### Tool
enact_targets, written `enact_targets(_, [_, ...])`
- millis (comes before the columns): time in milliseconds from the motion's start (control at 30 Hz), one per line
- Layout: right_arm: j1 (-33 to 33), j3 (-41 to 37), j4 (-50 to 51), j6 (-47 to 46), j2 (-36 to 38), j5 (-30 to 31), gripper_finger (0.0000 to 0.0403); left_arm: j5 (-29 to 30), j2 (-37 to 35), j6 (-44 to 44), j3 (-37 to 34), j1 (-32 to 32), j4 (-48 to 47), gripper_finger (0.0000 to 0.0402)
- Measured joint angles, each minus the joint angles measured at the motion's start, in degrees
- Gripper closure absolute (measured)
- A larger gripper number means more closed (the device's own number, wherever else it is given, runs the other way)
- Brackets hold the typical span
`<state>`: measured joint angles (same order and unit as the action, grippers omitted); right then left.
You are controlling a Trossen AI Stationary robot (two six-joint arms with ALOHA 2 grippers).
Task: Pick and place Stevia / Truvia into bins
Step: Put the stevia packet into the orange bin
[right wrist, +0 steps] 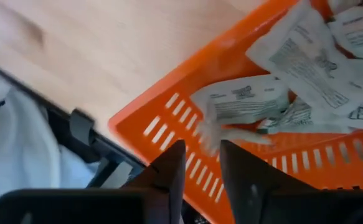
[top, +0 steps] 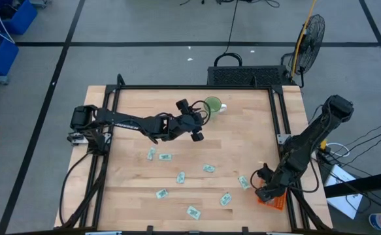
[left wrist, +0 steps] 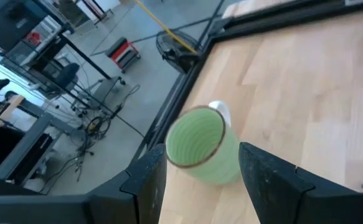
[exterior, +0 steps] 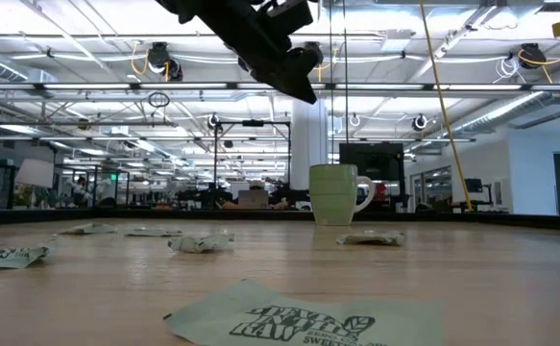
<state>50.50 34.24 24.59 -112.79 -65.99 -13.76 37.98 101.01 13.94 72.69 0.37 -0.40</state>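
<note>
Overhead, right end effector (right wrist: 200,163) parted above pale green-white sachets (right wrist: 306,56) heaped in orange tray (right wrist: 169,112).

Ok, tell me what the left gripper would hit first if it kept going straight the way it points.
Most likely the green mug. In the left wrist view it sits dead ahead between the open jaws of the left gripper, upright on the table. How far off it is, the high view only roughly shows: close, not touching.

The bench (top: 190,163) is pale wood with a smooth, matt grain. The bin (right wrist: 169,118) is bright orange plastic, slotted and slightly glossy. The sachets (right wrist: 306,56) in it are thin, crinkled printed paper. The green mug (left wrist: 203,146) looks glazed and ridged.
</note>
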Motion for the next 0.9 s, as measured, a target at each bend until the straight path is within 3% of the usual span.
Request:
enact_targets(167, [-0.47,0.00,-1.97,0.46,2.85,3.62,0.0301,0.75,0.00,4.11,0.00,-0.14,-3.41,0.0195])
enact_targets(367, [-0.58,0.00,-4.28,9.47,6.19,12.73,0.0302,4.81,0.00,5.04,0.00,-0.46,-4.90,0.0195])
enact_targets(533, [-1.80,0.00,-6.84,22.51,6.75,27.55,0.0304,10.70,0.00,5.18,0.00,-0.56,-10.06,0.0195])
enact_targets(667, [-5.02,0.00,-7.27,38.40,6.75,40.72,0.0305,13.59,-0.02,3.19,0.00,-0.55,-17.17,0.0195])
enact_targets(733, [-6.85,0.00,-7.33,49.72,6.75,50.26,0.0305,11.54,-0.02,0.07,0.00,-0.56,-21.20,0.0195])
enact_targets(833, [-10.00,0.00,-8.18,65.68,6.75,63.69,0.0305,3.22,-0.87,-5.10,0.00,-1.08,-29.04,0.0195])
enact_targets(900, [-12.66,-0.12,-10.24,73.15,6.75,67.13,0.0305,-2.14,-1.40,-8.13,0.03,-1.48,-34.41,0.0195])
